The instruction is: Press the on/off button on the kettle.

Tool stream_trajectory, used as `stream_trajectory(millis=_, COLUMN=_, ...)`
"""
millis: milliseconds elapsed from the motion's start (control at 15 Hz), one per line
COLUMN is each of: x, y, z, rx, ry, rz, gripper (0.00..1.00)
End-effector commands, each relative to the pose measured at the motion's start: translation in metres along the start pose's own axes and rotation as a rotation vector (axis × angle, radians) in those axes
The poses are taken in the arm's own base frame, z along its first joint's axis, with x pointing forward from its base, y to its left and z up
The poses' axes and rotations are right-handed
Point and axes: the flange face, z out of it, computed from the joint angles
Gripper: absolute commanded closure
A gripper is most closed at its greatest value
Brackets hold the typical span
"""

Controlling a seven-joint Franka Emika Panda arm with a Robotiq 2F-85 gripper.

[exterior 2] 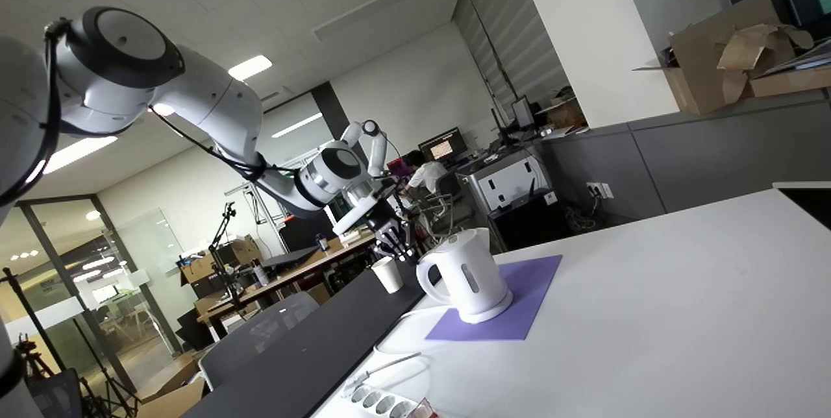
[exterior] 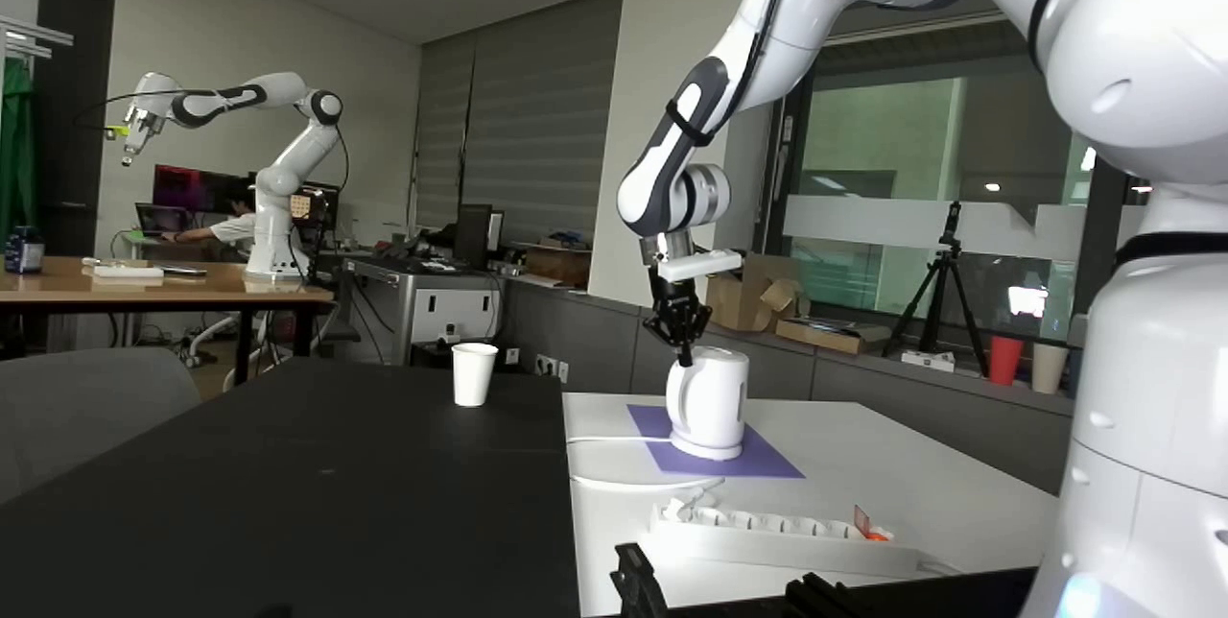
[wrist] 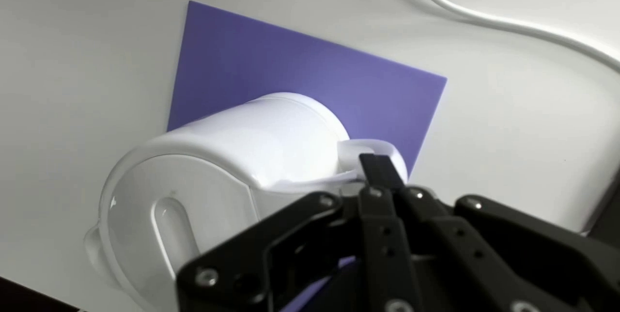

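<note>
Pressed together, presumably to push rather than grasp, my claw (exterior: 685, 356) points down close by the handle (exterior: 674, 402) of the white kettle (exterior: 715, 407), which stands upright on a purple mat (wrist: 300, 55) on the white surface (exterior: 911, 464).

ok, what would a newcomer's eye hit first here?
The white rounded jug-shaped kettle, upright on a flat purple sheet on the white tabletop. Then the black gripper, shut, close to the top of the kettle's curved handle; contact can't be told. Apart, a plain white handleless cup stands on the black tabletop.
</note>
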Motion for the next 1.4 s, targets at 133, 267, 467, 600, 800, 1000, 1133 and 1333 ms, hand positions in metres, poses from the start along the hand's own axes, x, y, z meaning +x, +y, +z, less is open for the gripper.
stream_trajectory(millis=133, x=0.011, y=-0.001, z=-0.012, rx=-0.034, ry=0.011, rz=0.006, gripper=1.00)
stream_trajectory(millis=267, x=0.012, y=-0.002, z=-0.012, rx=-0.037, ry=0.012, rz=0.001, gripper=1.00)
stream_trajectory(millis=467, x=0.013, y=-0.003, z=-0.009, rx=-0.035, ry=0.003, rz=-0.003, gripper=1.00)
stream_trajectory(millis=600, x=0.012, y=-0.003, z=-0.005, rx=-0.031, ry=-0.009, rz=-0.003, gripper=1.00)
stream_trajectory(millis=800, x=0.012, y=-0.005, z=-0.002, rx=-0.031, ry=-0.025, rz=-0.004, gripper=1.00)
stream_trajectory(millis=1000, x=0.013, y=-0.005, z=0.004, rx=-0.029, ry=-0.041, rz=-0.002, gripper=1.00)
stream_trajectory(millis=1133, x=0.013, y=-0.005, z=0.009, rx=-0.034, ry=-0.045, rz=0.002, gripper=1.00)
stream_trajectory(millis=1333, x=0.014, y=-0.008, z=0.017, rx=-0.024, ry=-0.028, rz=-0.005, gripper=1.00)
